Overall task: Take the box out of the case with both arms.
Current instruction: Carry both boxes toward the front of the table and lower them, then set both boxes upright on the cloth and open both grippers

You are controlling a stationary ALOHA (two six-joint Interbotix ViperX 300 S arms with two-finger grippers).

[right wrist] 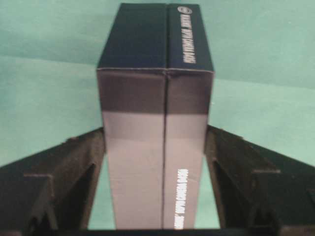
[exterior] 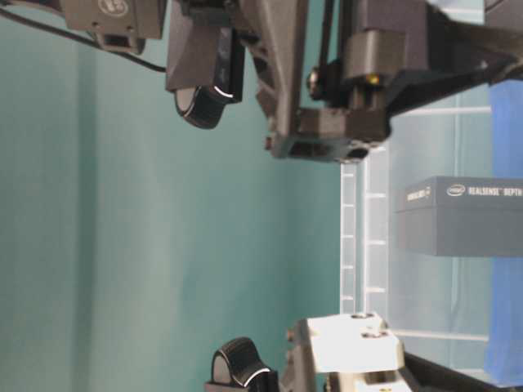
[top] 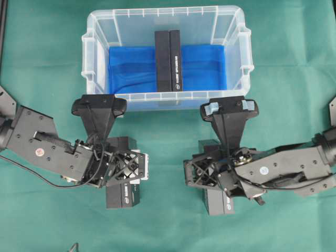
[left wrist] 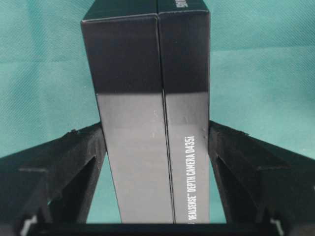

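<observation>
Surface: teal-green cloth (top: 168,231) covering the whole table.
Case: clear translucent plastic rectangular tub (top: 163,11) with a moulded rim and side handles, at the far middle of the cloth; a blue sheet (top: 131,68) lines its floor.
Box: long black cardboard box (top: 168,60) inside the case, on the blue sheet at the centre, a seam running along its length. No gripper touches it.
Box lettering: the table-level view reads "intel REALSENSE DEPTH" in white; from overhead the print is too small to read.
Left gripper (left wrist: 155,130): outside the case, near its front wall; black fingers pressed against both long sides of a second black carton (left wrist: 142,64).
Second carton lettering: "REALSENSE DEPTH CAMERA D435i".
Right gripper (right wrist: 155,130): also in front of the case; fingers clamped likewise on a third black carton (right wrist: 147,98).
Third carton lettering: white, sideways, blurred.
</observation>
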